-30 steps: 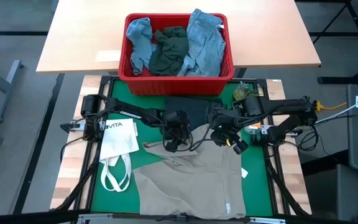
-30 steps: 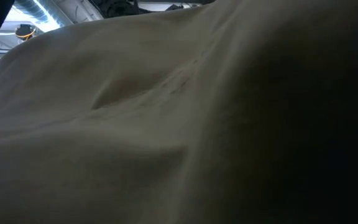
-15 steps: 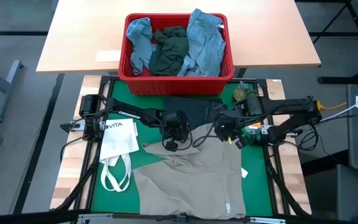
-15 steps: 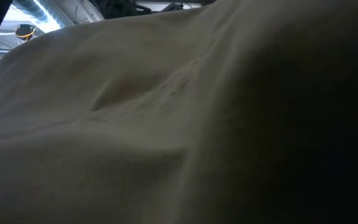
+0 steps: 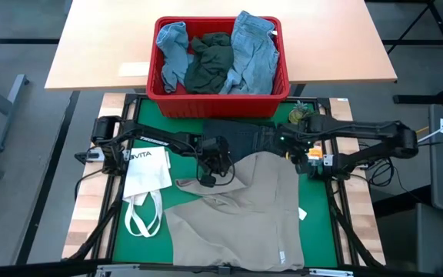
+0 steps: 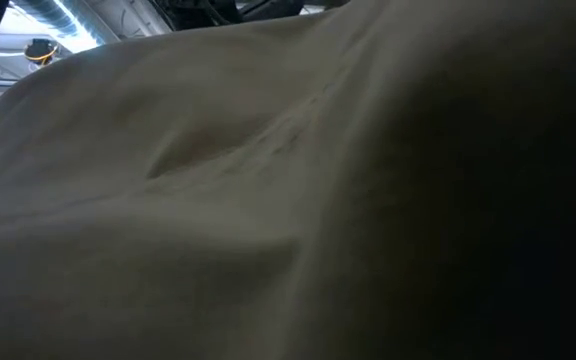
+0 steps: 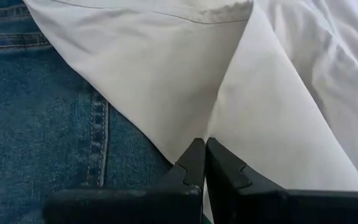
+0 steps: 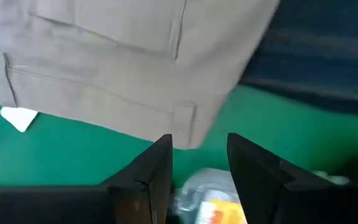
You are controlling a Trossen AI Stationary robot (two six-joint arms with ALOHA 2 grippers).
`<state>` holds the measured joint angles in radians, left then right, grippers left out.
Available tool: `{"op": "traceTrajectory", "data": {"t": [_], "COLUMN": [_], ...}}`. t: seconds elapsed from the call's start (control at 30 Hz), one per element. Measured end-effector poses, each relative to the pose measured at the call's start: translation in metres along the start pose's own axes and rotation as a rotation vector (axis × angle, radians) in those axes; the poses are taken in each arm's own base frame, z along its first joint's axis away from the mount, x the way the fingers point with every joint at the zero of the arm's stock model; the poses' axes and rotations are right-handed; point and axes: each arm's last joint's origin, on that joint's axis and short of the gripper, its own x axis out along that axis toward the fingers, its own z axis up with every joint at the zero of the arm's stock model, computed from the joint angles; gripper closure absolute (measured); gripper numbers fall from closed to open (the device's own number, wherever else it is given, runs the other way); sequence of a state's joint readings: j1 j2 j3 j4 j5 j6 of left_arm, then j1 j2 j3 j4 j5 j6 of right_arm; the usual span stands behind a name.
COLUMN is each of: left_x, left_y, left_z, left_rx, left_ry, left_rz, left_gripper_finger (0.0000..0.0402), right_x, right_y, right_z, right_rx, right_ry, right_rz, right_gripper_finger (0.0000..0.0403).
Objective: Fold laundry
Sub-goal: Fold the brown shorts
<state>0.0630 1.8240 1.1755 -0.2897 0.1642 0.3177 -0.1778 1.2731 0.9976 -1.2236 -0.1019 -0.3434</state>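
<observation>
A beige garment [image 5: 241,219] lies spread on the green mat [image 5: 141,238]; in the low view it [image 6: 218,200] fills the picture. Its far edge overlaps dark navy jeans [image 5: 237,138] [image 7: 36,124]. My left gripper [image 5: 204,181] [image 7: 205,155] is shut at the beige garment's far left part. My right gripper [image 5: 287,152] [image 8: 197,162] stands open just off the garment's far right corner [image 8: 185,118], above bare mat, with nothing between its fingers. My left gripper pinches the beige garment [image 7: 213,134] between its two fingers, at a crease where one part of the cloth overlaps another, close to its edge over the jeans. The fingers come from above. How many layers they have, I cannot tell. The cloth lies slack on the mat.
A red basket [image 5: 218,100] with light blue denim and a dark green piece stands on the wooden table [image 5: 91,54] beyond the mat. A white tote bag [image 5: 148,173] lies at the mat's left, its loop handles [image 5: 141,215] toward the near edge.
My left gripper has shut on the beige garment's far left part. My right gripper, still open, has drawn back toward the table's far right, off the garment's far right part. The garment stays spread on the mat.
</observation>
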Motion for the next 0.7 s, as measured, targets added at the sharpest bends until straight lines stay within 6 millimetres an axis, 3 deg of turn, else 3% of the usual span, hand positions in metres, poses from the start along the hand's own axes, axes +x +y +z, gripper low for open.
{"op": "traceTrajectory", "data": {"t": [0.17,0.3,0.7], "left_x": [0.000,0.000,0.000], "left_y": [0.000,-0.001,-0.001], "left_z": [-0.001,-0.001,-0.001], "left_rx": [-0.003,-0.003,-0.023], "left_ry": [0.011,0.014,0.011], "left_rz": [-0.005,-0.005,-0.014], "left_gripper_finger": [0.0401,0.0401,0.0401], "right_x": [0.038,0.055,0.063], "right_y": [-0.011,-0.013,-0.019], "right_z": [-0.012,-0.017,-0.013], "right_rx": [0.064,0.041,0.050], "right_ry": [-0.009,-0.037,-0.059], "right_rz": [0.076,0.087,-0.006], "right_gripper_finger": [0.0249,0.0249,0.0249]}}
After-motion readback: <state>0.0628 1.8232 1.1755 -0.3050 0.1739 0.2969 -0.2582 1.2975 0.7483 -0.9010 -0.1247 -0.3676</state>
